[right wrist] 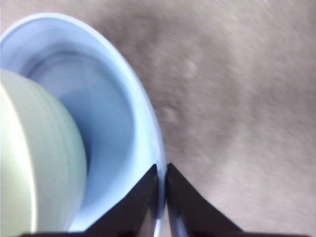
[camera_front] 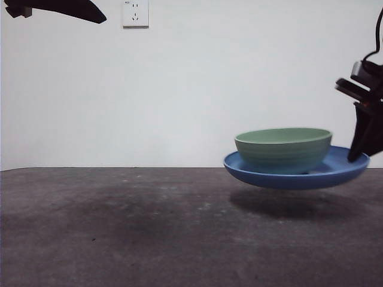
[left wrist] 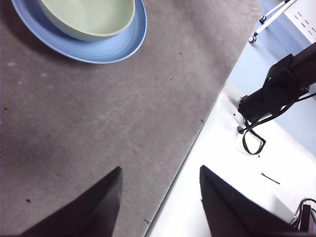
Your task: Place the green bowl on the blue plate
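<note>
The ridged mint green bowl (camera_front: 283,149) sits in the glossy blue plate (camera_front: 335,170), lifted off the table (camera_front: 119,227) by the right gripper (right wrist: 162,170) pinching its rim, left gripper (left wrist: 160,173) half open, right-wrist shot blurry.

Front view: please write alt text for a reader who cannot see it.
The green bowl sits in the blue plate, which is lifted above the dark table with a shadow beneath. The right hand grips the plate's rim at the picture's right edge; the left arm shows only as a black tip top left.
</note>
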Controlling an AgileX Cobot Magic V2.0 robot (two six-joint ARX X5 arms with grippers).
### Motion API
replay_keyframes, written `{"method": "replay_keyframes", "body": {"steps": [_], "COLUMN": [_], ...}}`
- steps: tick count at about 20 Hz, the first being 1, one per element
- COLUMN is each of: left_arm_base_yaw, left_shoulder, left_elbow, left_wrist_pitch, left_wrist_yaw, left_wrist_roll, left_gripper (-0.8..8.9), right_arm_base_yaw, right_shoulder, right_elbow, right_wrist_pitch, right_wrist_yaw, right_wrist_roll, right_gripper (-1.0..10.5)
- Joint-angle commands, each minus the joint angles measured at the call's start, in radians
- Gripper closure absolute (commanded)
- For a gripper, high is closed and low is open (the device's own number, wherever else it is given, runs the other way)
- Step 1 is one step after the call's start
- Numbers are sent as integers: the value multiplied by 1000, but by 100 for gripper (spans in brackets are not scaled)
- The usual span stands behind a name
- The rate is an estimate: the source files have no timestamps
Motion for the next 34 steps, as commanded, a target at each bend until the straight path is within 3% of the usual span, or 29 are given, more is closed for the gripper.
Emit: {"method": "replay_keyframes", "body": {"steps": [1, 8, 11, 15, 23, 29, 32, 34], "left_arm_base_yaw": [-5, -5, -5, -5, -5, -5, -5, -5], "left_shoulder": [8, 8, 8, 8, 8, 8, 8, 8], "left_elbow": [7, 7, 7, 7, 7, 7, 7, 7], "left_wrist_pitch": [7, 7, 7, 7, 6, 6, 6, 6], "left_wrist_yaw": [5, 5, 4, 4, 5, 5, 5, 4], "left_wrist_roll": [17, 17, 17, 17, 17, 17, 17, 17], "left_gripper": [564, 564, 564, 564, 564, 564, 564, 564], "right_arm_base_yaw": [32, 226, 302, 372, 417, 418, 421, 422], "right_shoulder": [-9, -6, 18, 87, 241, 254, 253, 248], "right_elbow": [18, 18, 18, 18, 18, 18, 18, 18], "right_wrist_pitch": [24, 161, 220, 285, 341, 333, 333, 330], "right_wrist_yaw": [-32, -24, 17, 40, 79, 90, 90, 90], "right_wrist_roll": [58, 195, 243, 281, 309, 307, 308, 308], "right_gripper": [938, 938, 938, 938, 938, 936, 773, 733]}}
